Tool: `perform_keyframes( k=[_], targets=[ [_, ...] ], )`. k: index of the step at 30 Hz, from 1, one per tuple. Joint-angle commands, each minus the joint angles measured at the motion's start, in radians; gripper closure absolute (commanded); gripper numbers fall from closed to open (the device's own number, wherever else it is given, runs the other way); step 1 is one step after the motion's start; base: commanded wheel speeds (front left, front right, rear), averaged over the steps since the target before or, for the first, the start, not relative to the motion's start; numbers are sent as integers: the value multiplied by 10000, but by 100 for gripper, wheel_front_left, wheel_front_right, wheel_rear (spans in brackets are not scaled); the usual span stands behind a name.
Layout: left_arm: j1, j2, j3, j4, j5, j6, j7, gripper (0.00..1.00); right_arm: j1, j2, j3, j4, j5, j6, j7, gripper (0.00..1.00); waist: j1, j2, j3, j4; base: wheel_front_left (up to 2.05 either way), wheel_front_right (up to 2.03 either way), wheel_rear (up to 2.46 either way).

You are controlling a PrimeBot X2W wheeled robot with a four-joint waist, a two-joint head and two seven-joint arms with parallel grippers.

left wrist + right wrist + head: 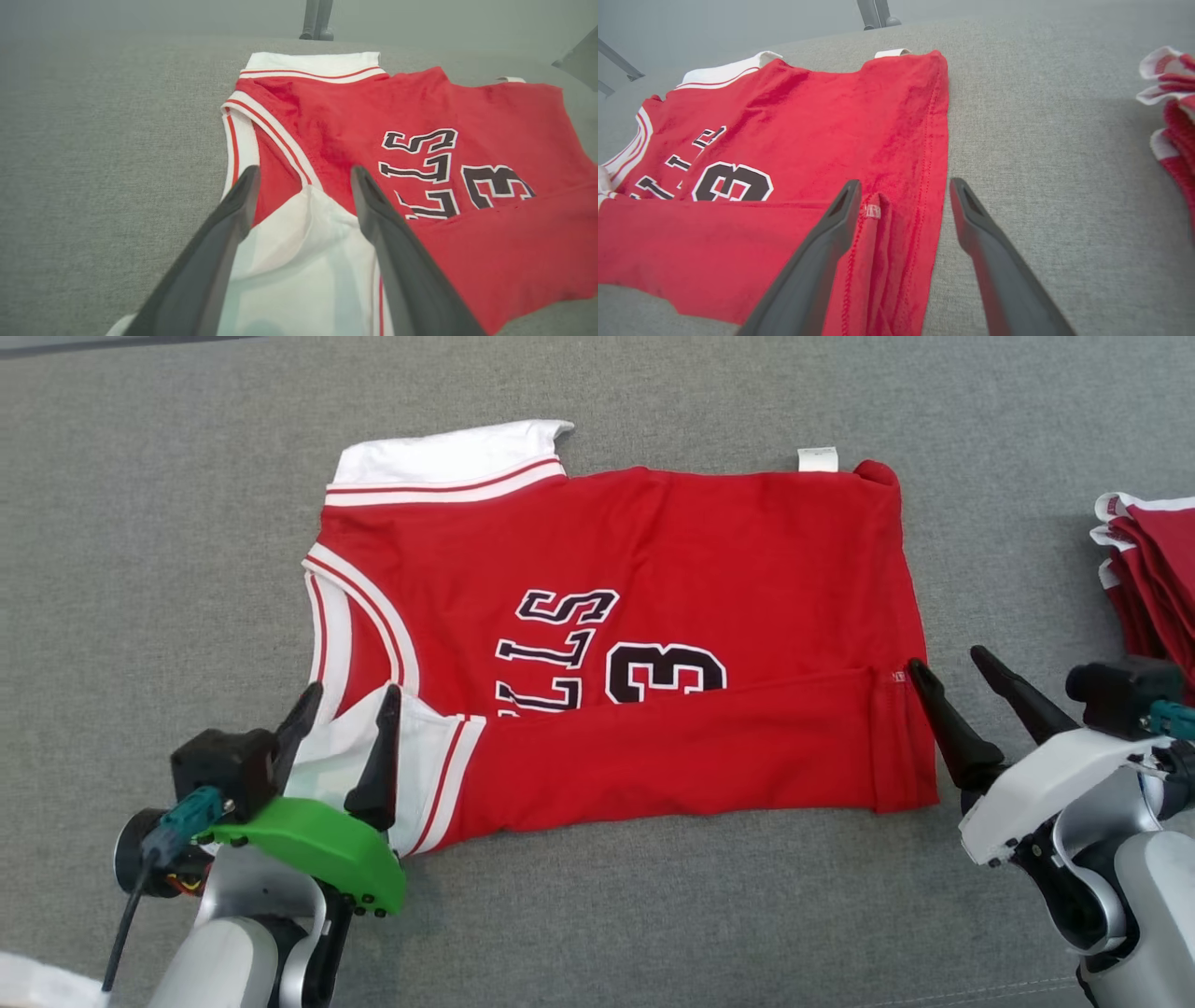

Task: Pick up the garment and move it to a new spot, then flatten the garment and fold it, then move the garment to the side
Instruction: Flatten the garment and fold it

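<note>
Jersey flat mid-counter, long axis left to right, near strip folded over; left pincer, wide, over its white shoulder end, right pincer, wide, at the hem corner, each arm nearest its own end.

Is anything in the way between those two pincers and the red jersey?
Nothing visible. The left pincer hangs open over the white shoulder of the red jersey; the right pincer is open, straddling its hem edge.
</note>
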Motion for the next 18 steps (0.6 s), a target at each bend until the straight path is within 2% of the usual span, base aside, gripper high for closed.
perform_keyframes(
  k=[1, 8, 10, 18],
  targets=[
    [107, -76, 95, -57, -61, 68, -240, 0, 85, 61, -74, -21, -99, -5, -196, 0, -1, 0, -114, 53, 0, 0, 0],
    [210, -710, 894, 49, 113, 536, -2997, 0, 253, 752, -647, -194, -1221, -3, -2229, 0, -1, 0, -513, 85, 0, 0, 0],
    [231, -677, 983, 251, 316, 602, -3524, 0, 257, 930, -739, -163, -1489, -5, -2655, 0, -1, 0, -668, 82, 0, 0, 0],
    [1093, -543, 1276, 944, 645, 689, -4194, 0, 803, 1454, -676, 342, -2153, -5, -3304, 0, -1, 0, -1515, -91, 0, 0, 0]
  ],
)
